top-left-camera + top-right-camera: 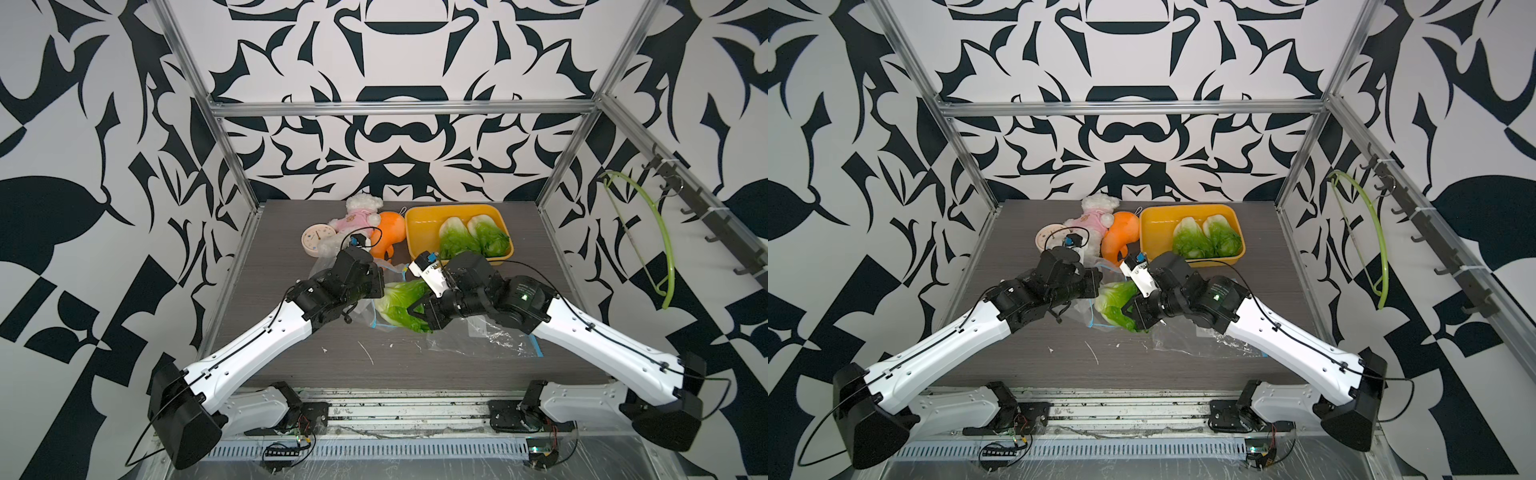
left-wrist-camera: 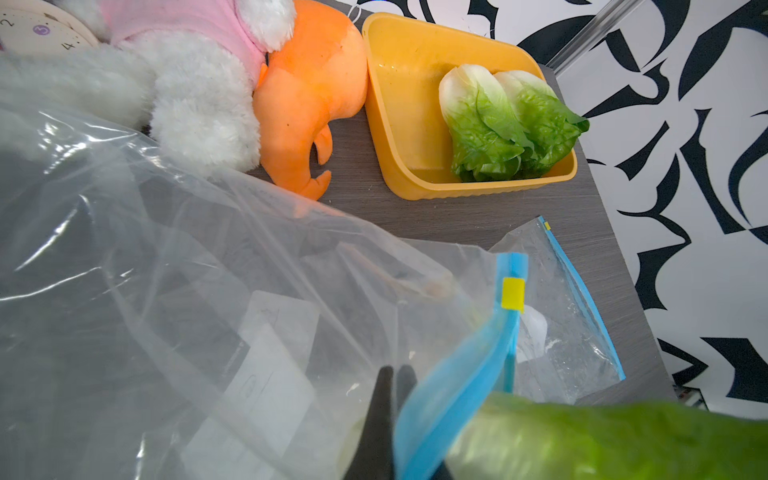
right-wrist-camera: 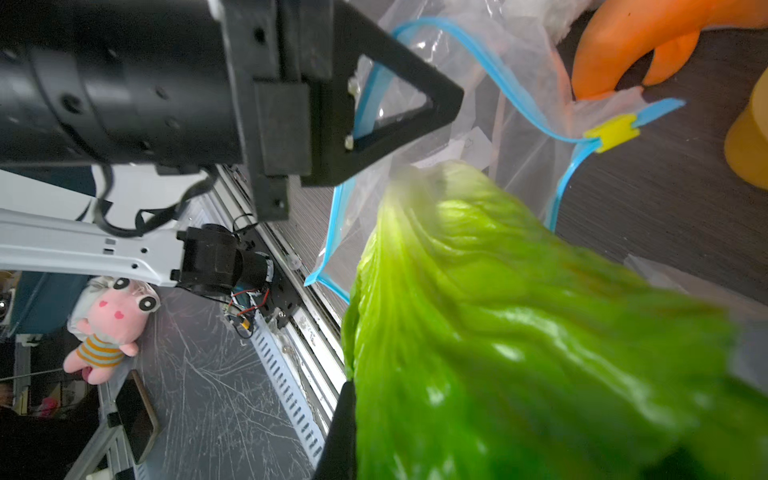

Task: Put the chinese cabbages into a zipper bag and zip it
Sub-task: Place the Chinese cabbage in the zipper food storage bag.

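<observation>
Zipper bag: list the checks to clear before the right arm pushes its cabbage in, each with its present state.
1. Bag grip: left pincer shut on the zipper bag rim: ok.
2. Cabbage grip: right pincer shut on the held cabbage: ok.
3. Mouth open, yellow slider near the track's end: ok.
4. Pale stem end aimed at the mouth: ok.
5. Cabbage fully inside: not ok, its green leaves are outside the rim.
6. Room deeper in the bag, with the orange plush beside the far corner: cannot tell.
</observation>
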### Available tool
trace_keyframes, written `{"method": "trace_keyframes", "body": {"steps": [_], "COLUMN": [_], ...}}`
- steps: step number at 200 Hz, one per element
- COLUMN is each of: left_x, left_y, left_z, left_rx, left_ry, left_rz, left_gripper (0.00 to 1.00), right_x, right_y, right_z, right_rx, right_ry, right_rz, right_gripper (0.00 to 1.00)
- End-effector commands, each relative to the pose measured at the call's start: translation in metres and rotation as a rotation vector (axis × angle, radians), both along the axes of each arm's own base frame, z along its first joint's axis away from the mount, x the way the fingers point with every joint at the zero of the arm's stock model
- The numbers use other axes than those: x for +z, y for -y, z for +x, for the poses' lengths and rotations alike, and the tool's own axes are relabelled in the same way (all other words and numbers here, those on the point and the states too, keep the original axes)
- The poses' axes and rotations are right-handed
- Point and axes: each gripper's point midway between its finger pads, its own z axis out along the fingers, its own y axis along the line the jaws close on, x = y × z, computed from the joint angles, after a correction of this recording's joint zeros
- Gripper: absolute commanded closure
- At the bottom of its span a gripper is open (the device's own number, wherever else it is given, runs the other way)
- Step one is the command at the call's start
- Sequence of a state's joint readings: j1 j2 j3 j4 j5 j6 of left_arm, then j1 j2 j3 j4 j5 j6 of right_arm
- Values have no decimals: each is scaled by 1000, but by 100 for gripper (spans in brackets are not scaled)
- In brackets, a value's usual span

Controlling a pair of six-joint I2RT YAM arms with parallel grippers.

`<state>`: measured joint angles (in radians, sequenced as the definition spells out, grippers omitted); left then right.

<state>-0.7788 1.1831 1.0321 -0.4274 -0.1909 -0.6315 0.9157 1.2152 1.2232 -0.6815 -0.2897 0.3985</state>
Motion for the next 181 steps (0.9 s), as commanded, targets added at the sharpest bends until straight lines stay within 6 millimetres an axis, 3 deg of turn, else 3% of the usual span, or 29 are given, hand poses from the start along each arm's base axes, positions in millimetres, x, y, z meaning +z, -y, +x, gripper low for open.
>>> {"method": "trace_keyframes", "body": {"steps": [1,29,75,94,152,164,181], "left_x": [22,22,27,32,40,39,37], "left_y": [13,19,23,24,26,28,30], "left_z": [1,-2,-7,-9,-8,-9,-11], "left_rx": [-49,-82,-109,-113,-120,-127,-139], "left_ry": [38,30,33,45,59,53,44], "left_rz": [-69,-94,-132,-157,-178,-181,-190], "left_gripper": [100,100,100,100,100,100,100], "right_x": [1,21,52,48,-2,-1,21], "right_y": [4,-10,-21,-25,-20,-22,-29], "right_z": [1,-3,12,11,1,1,3], "right_rx": [34,84,24,35,89,91,89], "right_ry": [52,77,151,137,72,73,112], "right_rz": [-54,39,169,170,1,18,110], "right_gripper": [100,100,100,100,100,100,100]}}
